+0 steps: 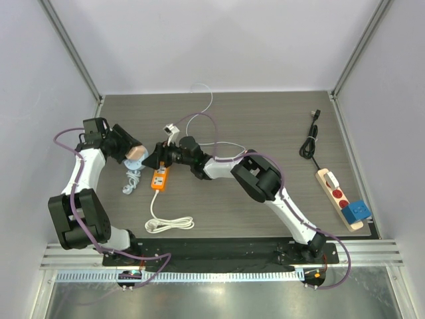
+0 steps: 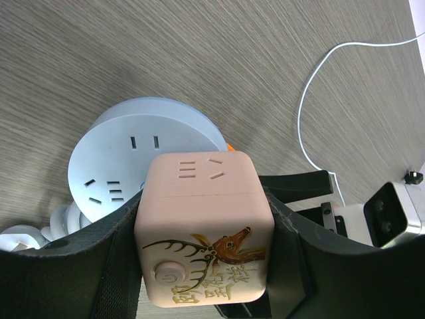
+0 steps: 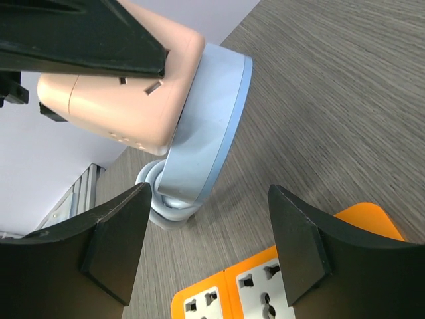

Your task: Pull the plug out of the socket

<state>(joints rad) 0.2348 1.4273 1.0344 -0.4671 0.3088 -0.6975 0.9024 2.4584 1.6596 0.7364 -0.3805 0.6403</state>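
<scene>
Rigid blue socket (image 1: 356, 211) is being judged grippable across opposite faces; pink cube (image 2: 202, 199) is being clenched by left claw (image 1: 135, 155), right claw (image 3: 206, 249) released

A pink cube (image 2: 202, 226) printed with a deer sits against the face of a round light-blue socket (image 2: 119, 143) at the bench's (image 1: 265, 119) left. An orange strip (image 1: 160, 178) lies just right of them, its white cord (image 1: 169, 224) coiled nearer. A thin white cable (image 2: 300, 106) loops farther back.
</scene>
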